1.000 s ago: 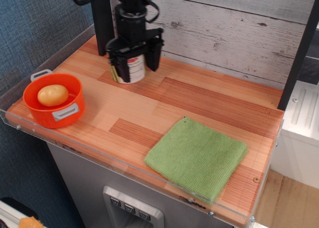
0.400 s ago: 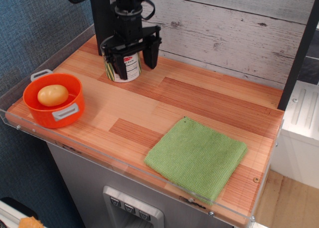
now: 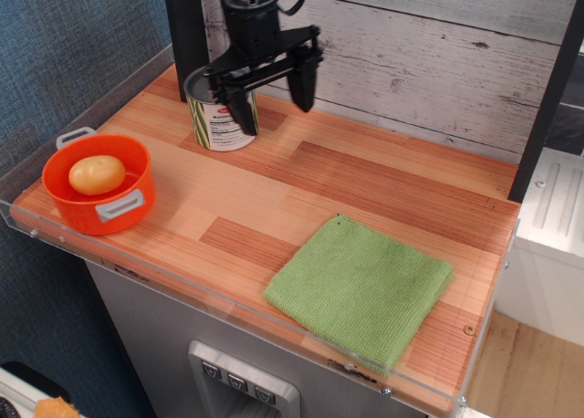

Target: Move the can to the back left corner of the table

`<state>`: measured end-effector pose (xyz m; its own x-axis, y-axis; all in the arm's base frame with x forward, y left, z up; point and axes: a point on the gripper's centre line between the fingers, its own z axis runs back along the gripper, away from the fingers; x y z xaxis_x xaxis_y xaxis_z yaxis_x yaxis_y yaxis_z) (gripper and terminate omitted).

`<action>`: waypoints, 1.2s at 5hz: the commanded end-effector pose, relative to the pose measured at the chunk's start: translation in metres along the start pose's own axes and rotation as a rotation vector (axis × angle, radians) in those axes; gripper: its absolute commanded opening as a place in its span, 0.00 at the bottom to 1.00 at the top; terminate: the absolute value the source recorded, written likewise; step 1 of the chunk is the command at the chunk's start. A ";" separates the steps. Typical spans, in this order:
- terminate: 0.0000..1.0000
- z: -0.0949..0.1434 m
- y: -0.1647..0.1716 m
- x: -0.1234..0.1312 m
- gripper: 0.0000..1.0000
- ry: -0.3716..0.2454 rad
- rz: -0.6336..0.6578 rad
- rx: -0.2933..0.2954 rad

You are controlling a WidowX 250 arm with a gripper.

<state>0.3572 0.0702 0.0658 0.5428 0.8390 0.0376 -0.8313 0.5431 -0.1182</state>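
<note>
The can (image 3: 216,117) stands upright on the wood-plank table (image 3: 365,190) near its back left corner. It has a silver lid, a white label and green-and-yellow stripes on its left side. My gripper (image 3: 274,94) hangs just right of the can and a little above it. Its two black fingers are spread wide and hold nothing. The left finger (image 3: 243,108) partly covers the can's right side.
An orange pot (image 3: 99,194) with a potato (image 3: 96,173) in it sits at the front left. A folded green cloth (image 3: 360,290) lies at the front right. A clear acrylic rim (image 3: 55,126) runs along the left and front edges. A plank wall (image 3: 429,62) stands behind.
The gripper carried the can left toward the back corner, opened and let it go, then rose and shifted right. The can now stands free on the table.
</note>
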 end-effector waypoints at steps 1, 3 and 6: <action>0.00 0.049 -0.004 -0.021 1.00 -0.023 -0.334 -0.004; 0.00 0.068 -0.018 -0.092 1.00 -0.037 -0.624 0.027; 0.00 0.083 -0.003 -0.153 1.00 -0.012 -0.826 -0.018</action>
<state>0.2627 -0.0629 0.1232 0.9814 0.1710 0.0874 -0.1672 0.9847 -0.0489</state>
